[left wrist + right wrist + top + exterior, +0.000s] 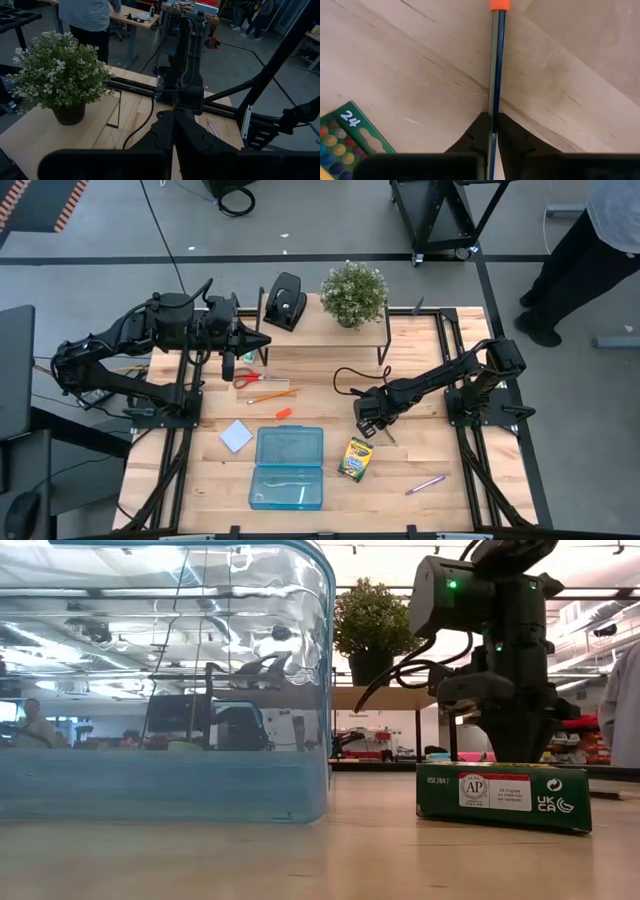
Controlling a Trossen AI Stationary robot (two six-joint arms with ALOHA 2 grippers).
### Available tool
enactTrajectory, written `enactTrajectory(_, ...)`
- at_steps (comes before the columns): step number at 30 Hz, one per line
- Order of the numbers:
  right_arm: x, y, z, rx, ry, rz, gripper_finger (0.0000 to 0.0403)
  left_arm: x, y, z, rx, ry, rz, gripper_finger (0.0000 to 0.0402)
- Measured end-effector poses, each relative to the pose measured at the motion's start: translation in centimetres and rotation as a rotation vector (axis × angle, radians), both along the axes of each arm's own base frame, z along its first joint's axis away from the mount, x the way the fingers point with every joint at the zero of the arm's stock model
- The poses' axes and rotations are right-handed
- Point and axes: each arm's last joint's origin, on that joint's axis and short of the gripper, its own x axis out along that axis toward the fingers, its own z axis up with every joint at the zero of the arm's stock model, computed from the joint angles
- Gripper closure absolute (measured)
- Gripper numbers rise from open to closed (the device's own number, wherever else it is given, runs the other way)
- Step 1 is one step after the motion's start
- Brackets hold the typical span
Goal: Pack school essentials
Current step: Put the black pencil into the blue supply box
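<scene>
Table stock, left to right.

1. Left gripper (262, 339): held above the back left of the table (440, 395), fingers pressed together on nothing, tips pointing toward the black hole punch (285, 301) and potted plant (354, 292) on the raised shelf.
2. Red-handled scissors (248, 379): flat on the wood just below the left gripper. Orange pencil (272, 395) lies close beside them, and a small orange piece (283, 413) just beyond it.
3. Pale blue note pad (236, 435): square, lying at a tilt, just left of the case.
4. Clear blue case (288, 468): tall, near the front edge at centre; bare wood on either side.
5. Yellow-green crayon box (355, 459): flat, just right of the case, green side marked "24" in the right wrist view.
6. Right gripper (372, 426): low over the table just behind the crayon box, fingers (479, 131) clamped on the grey pencil (495, 75), a slim dark shaft with an orange end cap, lying close along the wood.
7. Pink-purple pen (426, 484): alone, slanted, front right, open board all round.
8. A person (585, 255) stands beyond the back right corner.
</scene>
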Motion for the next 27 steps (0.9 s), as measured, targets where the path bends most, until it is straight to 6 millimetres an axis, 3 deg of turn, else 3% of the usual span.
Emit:
enactTrajectory(9, -0.1, 0.0, 0.8, -0.001, -0.024, 0.007, 0.0378, 0.0, 0.0, 0.0, 0.000, 0.000, 0.000, 0.0387)
enactTrajectory(16, -0.7, 0.0, 4.1, 0.013, -0.150, -0.006, 0.0380, 0.0, 0.0, 0.0, 0.003, 0.000, 0.000, 0.0378)
enactTrajectory(21, -0.4, 0.8, 8.3, -0.015, -0.319, 0.070, 0.0380, 0.0, 0.0, 0.0, 0.003, -0.001, 0.000, 0.0387)
enactTrajectory(27, 2.0, 1.3, 14.8, -0.078, -0.512, 0.152, 0.0381, 0.0, 0.0, 0.1, 0.004, -0.013, 0.000, 0.0387)
